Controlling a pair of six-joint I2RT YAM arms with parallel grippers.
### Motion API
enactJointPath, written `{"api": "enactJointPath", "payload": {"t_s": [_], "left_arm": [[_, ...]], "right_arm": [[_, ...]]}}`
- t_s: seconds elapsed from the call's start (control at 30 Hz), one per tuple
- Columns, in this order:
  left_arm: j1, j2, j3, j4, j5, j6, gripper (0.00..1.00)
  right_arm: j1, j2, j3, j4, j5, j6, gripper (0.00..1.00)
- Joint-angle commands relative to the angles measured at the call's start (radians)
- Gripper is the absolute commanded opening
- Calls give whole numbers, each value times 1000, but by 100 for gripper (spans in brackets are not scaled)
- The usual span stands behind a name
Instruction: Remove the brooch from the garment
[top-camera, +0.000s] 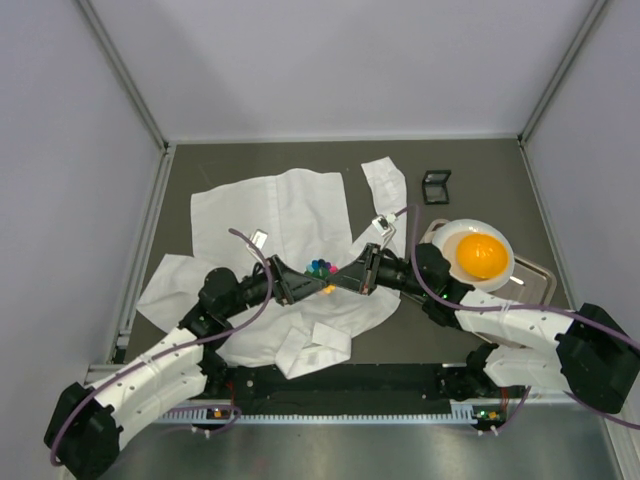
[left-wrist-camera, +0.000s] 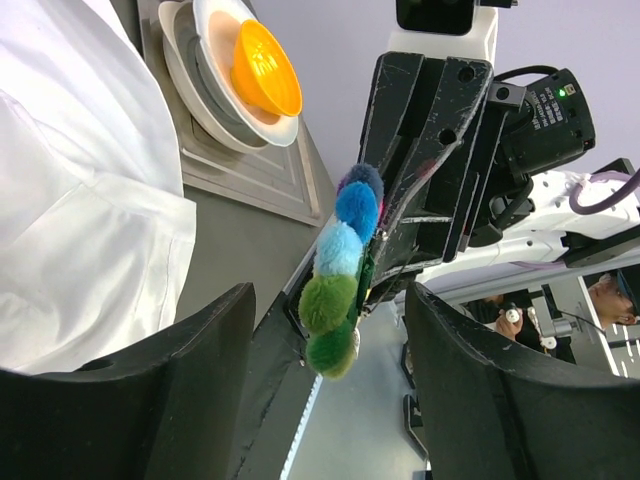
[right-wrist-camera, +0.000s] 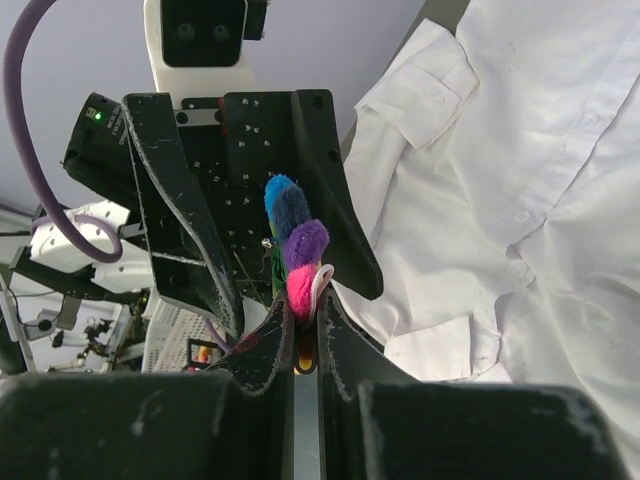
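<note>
The right pincer (right-wrist-camera: 303, 312) is closed tight on the brooch (top-camera: 322, 267). Its two fingers nip the pink petal at the lower end, and the purple and blue petals stand up above the fingertips. From the left wrist camera the same pin shows edge-on as a row of tufts (dark blue, light blue, then two greens) pressed against the right pincer's dark finger.

The left pincer (top-camera: 305, 280) faces it from the other side with its fingers (left-wrist-camera: 180, 390) spread wide and nothing between them in a grip. The brooch sits in the gap just ahead of the tips, and I cannot tell whether either finger touches it.

Both pincers meet over the middle of the bench (top-camera: 480, 170), somewhat nearer its near edge, above the lower part of the garment (top-camera: 270, 205). The garment lies creased and spread flat from close to the far edge down toward the near edge, filling the middle and left of the bench. In the left wrist view the brooch stands apart from the cloth.

By the right edge a tray (top-camera: 535, 280) carries stacked white plates (top-camera: 447, 243) with an orange bowl (top-camera: 480, 255) on top. A small black frame (top-camera: 436, 186) lies toward the far right corner.
</note>
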Motion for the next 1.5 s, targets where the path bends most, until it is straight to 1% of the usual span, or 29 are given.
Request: {"api": "enactJointPath", "payload": {"t_s": [0.0,0.1,0.47,0.63,0.7,0.93,1.13,1.4,1.47], "left_arm": [[-2,12,4,66,12,0,65],[-3,14,0,69,2,-5,63],[-2,30,9,65,-7,-8,64],[-2,32,3,65,-11,-8,58],[-3,29,0,66,-11,-8,54],[-2,23,-2,71,-11,-12,51],[-2,24,-14,109,-10,-32,43],[-2,27,-17,140,2,-49,37],[-2,29,-14,143,7,-51,33]], "right_arm": [[3,-22,38,34,0,-28,0],[8,-22,42,23,2,-37,0],[23,-24,48,3,22,-57,0],[23,-27,50,3,23,-59,0],[23,-27,48,5,23,-57,0],[23,-27,44,12,17,-57,0],[23,-27,41,20,10,-57,0],[23,-24,47,26,0,-65,0],[23,-24,48,26,0,-69,0]]}}
